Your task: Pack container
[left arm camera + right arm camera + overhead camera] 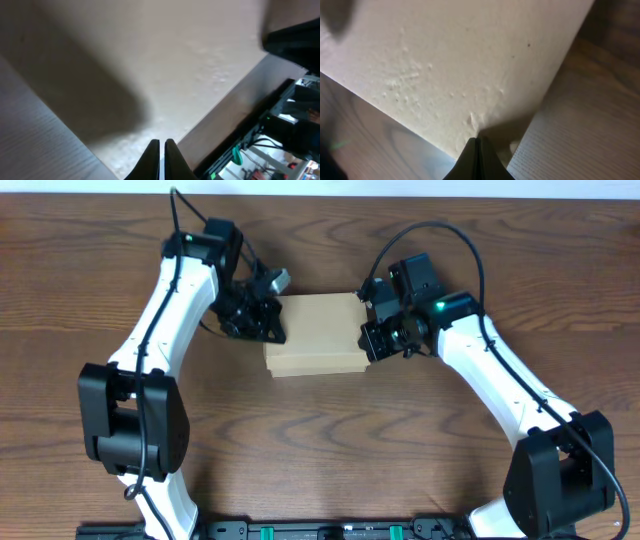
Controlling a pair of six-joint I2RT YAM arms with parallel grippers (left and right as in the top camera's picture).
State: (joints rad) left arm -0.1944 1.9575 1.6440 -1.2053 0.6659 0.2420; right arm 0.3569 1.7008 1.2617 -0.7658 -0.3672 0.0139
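Observation:
The container point(314, 330) is a plain tan cardboard box with its flap lid down, lying in the middle of the wooden table. My left gripper point(270, 328) is shut and empty, its tips at the box's left edge. My right gripper point(370, 340) is shut and empty, its tips at the box's right edge. In the left wrist view the shut fingers point(161, 145) rest over the box lid point(190, 65). In the right wrist view the shut fingers point(476, 142) touch the lid point(460, 60) near its corner. No stationery items are in view.
The brown wooden table point(320, 450) surrounds the box. A black rail point(330, 530) with green clips runs along the near table edge between the two arm bases.

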